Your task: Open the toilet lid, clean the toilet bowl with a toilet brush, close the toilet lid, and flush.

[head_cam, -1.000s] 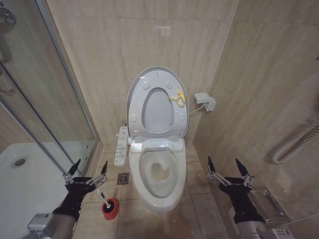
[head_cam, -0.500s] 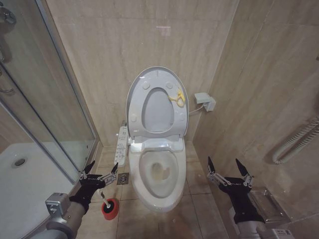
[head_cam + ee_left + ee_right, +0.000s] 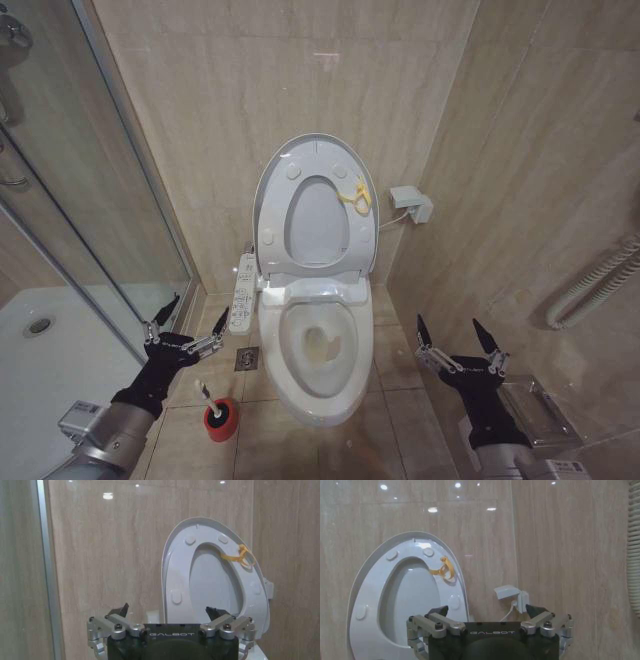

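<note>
The left gripper point(image 3: 184, 325) has moved up and toward the wall over the last second: it earlier hung low beside the red holder point(image 3: 221, 420), then closer to the toilet bowl point(image 3: 322, 352), and now sits higher, with its fingers spread apart and nothing between them. This lift places the toilet brush point(image 3: 207, 389) below and slightly nearer the robot than the fingertips, its thin white handle rising from the holder toward the underside of the gripper; the brush is not yet gripped. Judged from this layout, the lid-opening step is complete: the toilet lid point(image 3: 275, 185) stands upright against the wall, with the seat point(image 3: 356, 240) and its yellow loop point(image 3: 356, 196) raised in front of it, and the bowl lies open to the right of the left fingers. The current step appears to be lining up on the brush handle. The right gripper point(image 3: 460, 335) has not moved; it is parked on the far side of the bowl, fingers wide apart and empty. Obstructions near the left fingers: the white control panel point(image 3: 242, 292) on the bowl's side lies just beyond the fingertips, the floor drain point(image 3: 247, 359) sits between holder and bowl, and the glass shower partition point(image 3: 110, 200) bounds the outer side, limiting sideways room
</note>
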Controlling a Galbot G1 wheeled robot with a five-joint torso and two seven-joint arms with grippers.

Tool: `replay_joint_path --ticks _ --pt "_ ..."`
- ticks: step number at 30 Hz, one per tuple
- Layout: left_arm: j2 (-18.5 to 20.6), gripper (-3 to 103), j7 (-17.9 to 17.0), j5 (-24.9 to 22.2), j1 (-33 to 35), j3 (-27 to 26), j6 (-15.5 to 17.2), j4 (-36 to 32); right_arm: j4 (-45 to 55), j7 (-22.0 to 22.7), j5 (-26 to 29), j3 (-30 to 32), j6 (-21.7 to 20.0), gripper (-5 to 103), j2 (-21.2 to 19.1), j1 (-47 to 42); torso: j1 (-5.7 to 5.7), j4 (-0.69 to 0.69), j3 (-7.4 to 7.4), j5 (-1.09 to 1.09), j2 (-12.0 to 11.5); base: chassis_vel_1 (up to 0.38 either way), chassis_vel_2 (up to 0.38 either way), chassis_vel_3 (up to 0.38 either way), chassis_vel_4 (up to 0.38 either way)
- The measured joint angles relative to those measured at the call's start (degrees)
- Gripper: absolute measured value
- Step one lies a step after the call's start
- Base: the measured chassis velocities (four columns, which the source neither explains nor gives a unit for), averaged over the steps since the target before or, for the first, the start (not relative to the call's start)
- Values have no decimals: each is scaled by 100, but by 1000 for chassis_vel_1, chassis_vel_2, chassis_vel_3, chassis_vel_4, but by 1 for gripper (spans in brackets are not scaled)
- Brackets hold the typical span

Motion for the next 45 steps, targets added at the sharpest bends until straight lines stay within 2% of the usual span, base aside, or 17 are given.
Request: replay_joint_path --ticks 5,7,9,10,18,19,22,26,29,30,33,34,37,38,40,41,45 --pt "5 100 9 5 6 -4 -38 7 0 0 0 0 0 100 0 0 0 0 0 0 0 0 0 0 0" --pt "19 100 16 4 44 10 -183 75 0 0 0 0 0 100 0 0 0 -1 0 1 0 0 0 0 0" --pt "68 100 32 -11 215 98 -636 352 0 0 0 0 0 100 0 0 0 2 0 -2 0 0 0 0 0" --pt "73 100 37 -21 232 120 -702 383 0 0 0 0 0 100 0 0 0 2 0 -2 0 0 0 0 0" --pt "89 102 159 -70 427 158 -1059 533 0 0 0 0 0 100 0 0 0 -1 0 0 0 0 0 0 0" --pt "98 97 175 -90 470 151 -1074 519 0 0 0 0 0 100 0 0 0 -1 0 0 0 0 0 0 0" --pt "98 97 196 -108 525 144 -1100 463 0 0 0 0 0 100 0 0 0 0 -1 1 0 0 0 0 0" --pt "96 97 227 -72 618 129 -1341 628 0 0 0 0 0 100 0 0 0 -1 -1 2 0 0 0 0 0" --pt "11 100 240 89 752 114 -2010 1550 0 0 0 0 0 100 0 0 0 0 0 1 0 0 0 0 0" --pt "11 100 240 89 752 114 -2010 1550 0 0 0 0 0 100 0 0 0 0 0 1 0 0 0 0 0" --pt "-42 96 269 224 816 118 -2536 2273 0 0 0 -1 0 100 0 0 0 0 0 -1 0 0 0 0 0" --pt "-42 96 269 224 816 118 -2536 2273 0 0 0 -1 0 100 0 0 0 0 0 -1 0 0 0 0 0" --pt "-45 96 453 247 773 186 -2986 2861 0 0 0 0 0 100 0 0 0 1 0 0 0 0 0 0 0" --pt "-45 96 453 247 773 186 -2986 2861 0 0 0 0 0 100 0 0 0 1 0 0 0 0 0 0 0" --pt "-43 96 725 285 546 270 -3375 3615 0 0 0 0 0 100 0 0 0 -1 0 0 0 0 0 0 0" --pt "-43 96 725 285 546 270 -3375 3615 0 0 0 0 0 100 0 0 0 -1 0 0 0 0 0 0 0" --pt "-33 99 840 339 100 355 -3627 4555 0 0 0 0 0 100 0 0 0 0 0 -1 0 0 0 0 0"
